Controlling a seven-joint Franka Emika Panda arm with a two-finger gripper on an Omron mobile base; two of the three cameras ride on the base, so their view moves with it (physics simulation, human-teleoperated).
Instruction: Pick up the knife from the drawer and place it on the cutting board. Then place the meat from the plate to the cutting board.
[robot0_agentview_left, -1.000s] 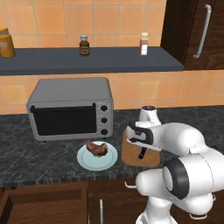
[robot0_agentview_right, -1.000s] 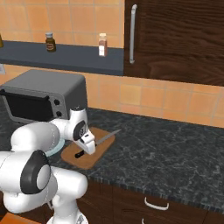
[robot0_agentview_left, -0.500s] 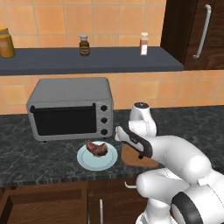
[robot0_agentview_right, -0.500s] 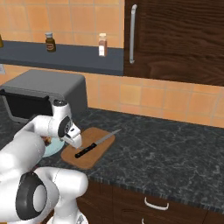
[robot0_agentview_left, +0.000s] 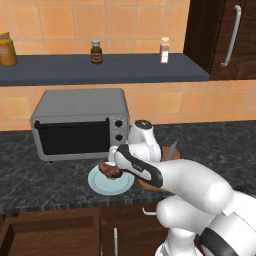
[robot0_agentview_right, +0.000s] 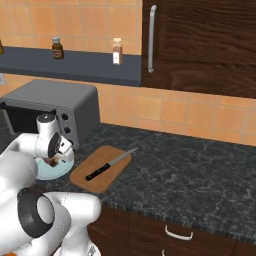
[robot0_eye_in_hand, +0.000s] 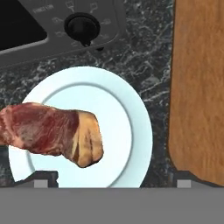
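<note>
The knife (robot0_agentview_right: 110, 164) lies along the tan cutting board (robot0_agentview_right: 102, 168), black handle toward the front. In the left base view my arm hides most of the board (robot0_agentview_left: 171, 155); only the knife's blade tip (robot0_agentview_left: 172, 148) shows. The reddish meat (robot0_eye_in_hand: 52, 131) rests on the pale plate (robot0_eye_in_hand: 113, 109), reaching over one edge. My gripper (robot0_eye_in_hand: 116, 180) hangs open just above the plate, its fingertips (robot0_eye_in_hand: 43, 178) wide apart on either side of it. It appears over the plate (robot0_agentview_left: 111, 181) and meat (robot0_agentview_left: 110, 170) as the gripper (robot0_agentview_left: 116, 162), and again as the gripper (robot0_agentview_right: 56, 158). The drawer (robot0_agentview_left: 30, 235) stands open at lower left.
A grey toaster oven (robot0_agentview_left: 80, 122) stands right behind the plate, its knob (robot0_eye_in_hand: 82, 26) close to my hand. Bottles (robot0_agentview_left: 96, 51) sit on the shelf above. A dark tall cabinet (robot0_agentview_right: 205, 45) rises at the right; bare dark counter (robot0_agentview_right: 200, 180) spreads right of the board.
My arm has swung left from over the cutting board to over the plate and come down close to the meat. The knife stays on the board.
</note>
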